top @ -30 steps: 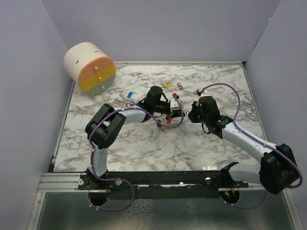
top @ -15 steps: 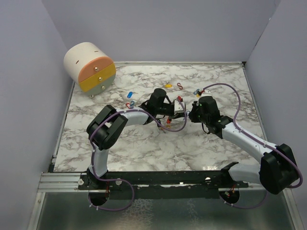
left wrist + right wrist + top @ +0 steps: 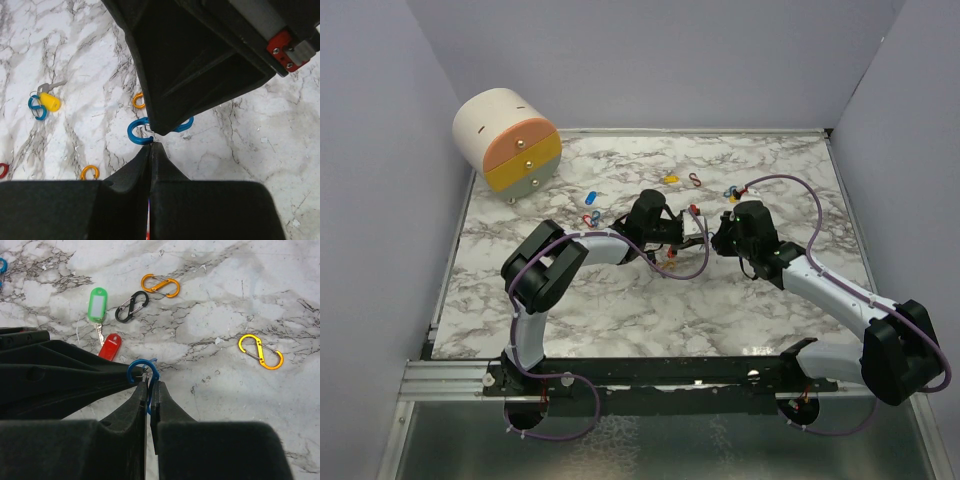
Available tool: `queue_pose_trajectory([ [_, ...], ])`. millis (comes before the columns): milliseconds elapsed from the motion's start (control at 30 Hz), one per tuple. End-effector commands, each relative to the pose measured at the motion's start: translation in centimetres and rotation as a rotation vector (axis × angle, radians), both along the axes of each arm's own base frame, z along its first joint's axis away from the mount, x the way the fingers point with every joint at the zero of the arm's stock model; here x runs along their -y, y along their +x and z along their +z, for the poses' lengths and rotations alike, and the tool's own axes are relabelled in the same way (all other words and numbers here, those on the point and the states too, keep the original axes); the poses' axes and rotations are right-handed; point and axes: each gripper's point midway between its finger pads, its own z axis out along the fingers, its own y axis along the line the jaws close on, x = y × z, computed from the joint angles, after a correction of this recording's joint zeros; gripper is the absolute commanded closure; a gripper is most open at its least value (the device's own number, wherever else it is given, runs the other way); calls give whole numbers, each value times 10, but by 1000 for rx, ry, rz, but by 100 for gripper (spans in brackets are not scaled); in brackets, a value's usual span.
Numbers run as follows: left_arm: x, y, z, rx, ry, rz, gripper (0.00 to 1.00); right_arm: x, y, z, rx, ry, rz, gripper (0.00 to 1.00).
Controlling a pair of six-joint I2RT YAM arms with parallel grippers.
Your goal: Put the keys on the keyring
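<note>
Right gripper [image 3: 149, 385] pinched tight on blue clip [image 3: 129, 374], clip's wire running down between the fingers. Left gripper [image 3: 120, 376] in from the left, tip touching the same clip. Red key tag [image 3: 110, 346] just beside it. On the marble table [image 3: 210, 270]: green key tag [image 3: 97, 303], black clip [image 3: 132, 306], orange clip [image 3: 160, 285], yellow clip [image 3: 260, 351] well apart.
</note>
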Motion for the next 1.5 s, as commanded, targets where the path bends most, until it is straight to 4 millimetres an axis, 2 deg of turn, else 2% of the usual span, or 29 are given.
queue_pose_trajectory([
  [0,2,4,26,69,-53,17,100,0,3,2,5,7,-30,99],
  [800,-3,-12,31,70,-66,-30,100,2,4,2,1,2,-51,99],
  [1100,0,-8,39,84,-77,-23,100,2,4,2,1,3,-48,99],
  [1467,4,-9,38,79,-77,-29,100,2,3,1,0,-1,-46,99],
])
